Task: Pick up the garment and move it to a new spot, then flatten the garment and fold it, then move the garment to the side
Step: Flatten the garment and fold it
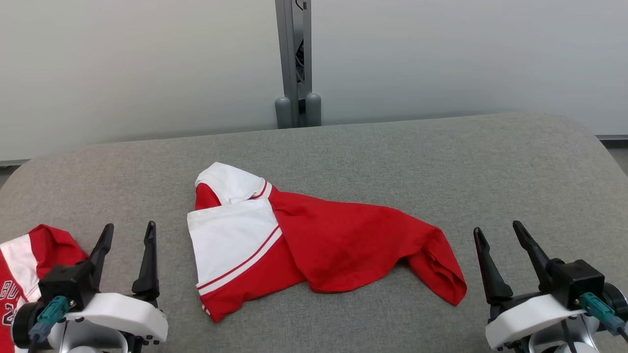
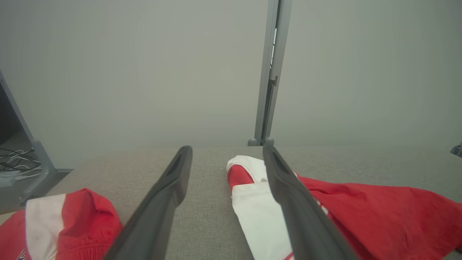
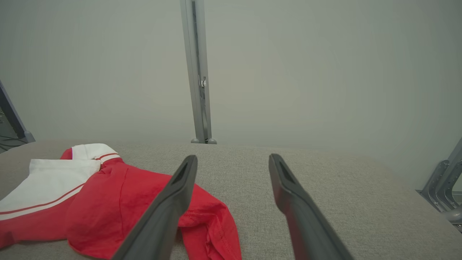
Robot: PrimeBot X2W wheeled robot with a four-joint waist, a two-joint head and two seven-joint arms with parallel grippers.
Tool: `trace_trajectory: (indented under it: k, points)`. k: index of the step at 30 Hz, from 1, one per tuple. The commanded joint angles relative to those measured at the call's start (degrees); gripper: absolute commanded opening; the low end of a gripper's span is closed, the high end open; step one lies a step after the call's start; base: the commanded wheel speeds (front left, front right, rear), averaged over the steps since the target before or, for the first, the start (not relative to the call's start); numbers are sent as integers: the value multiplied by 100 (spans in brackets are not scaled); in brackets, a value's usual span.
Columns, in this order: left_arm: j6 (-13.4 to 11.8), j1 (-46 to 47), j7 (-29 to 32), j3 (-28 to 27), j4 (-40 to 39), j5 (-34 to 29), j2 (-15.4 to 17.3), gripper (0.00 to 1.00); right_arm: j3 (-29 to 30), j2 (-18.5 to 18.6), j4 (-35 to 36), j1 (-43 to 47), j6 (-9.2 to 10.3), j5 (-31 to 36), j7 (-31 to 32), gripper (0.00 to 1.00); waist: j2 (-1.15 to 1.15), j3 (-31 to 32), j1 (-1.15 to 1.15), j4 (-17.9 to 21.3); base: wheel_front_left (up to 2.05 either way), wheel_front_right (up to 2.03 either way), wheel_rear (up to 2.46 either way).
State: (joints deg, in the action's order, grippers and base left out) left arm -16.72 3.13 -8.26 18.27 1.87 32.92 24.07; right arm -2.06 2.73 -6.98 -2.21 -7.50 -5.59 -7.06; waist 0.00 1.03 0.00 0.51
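A red and white garment (image 1: 314, 240) lies crumpled in the middle of the grey padded table (image 1: 490, 162), white panel toward the left, a red part trailing to the right. The left wrist view has it (image 2: 361, 213) right of the fingers; the right wrist view has it (image 3: 108, 195) at lower left. My left gripper (image 1: 128, 233) stands open near the front left, apart from the garment. At the front right my right gripper (image 1: 496, 230) is open too, just right of the red trailing end. Nothing is between either pair of fingers.
A second red and white garment (image 1: 29, 260) with dark lettering lies at the table's front left edge, beside my left gripper; it is seen again (image 2: 65, 224) in the left wrist view. A grey post (image 1: 294, 63) stands behind the table against pale wall panels.
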Motion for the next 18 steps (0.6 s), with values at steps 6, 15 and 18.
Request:
trace_trajectory:
  k: [6,15,18]
  points:
    - [-67,-6,54,-35,-79,29,79,100,-43,35,-28,-49,2,-37,-21,100,0,-23,0,27,0,0,0]
    - [-88,74,105,31,-148,-4,111,100,-135,34,-31,-116,2,49,-2,100,0,-83,0,-103,0,0,0]
    - [-81,121,120,61,-163,-11,91,100,-256,34,-26,-213,2,150,54,100,0,-142,0,-215,0,0,0]
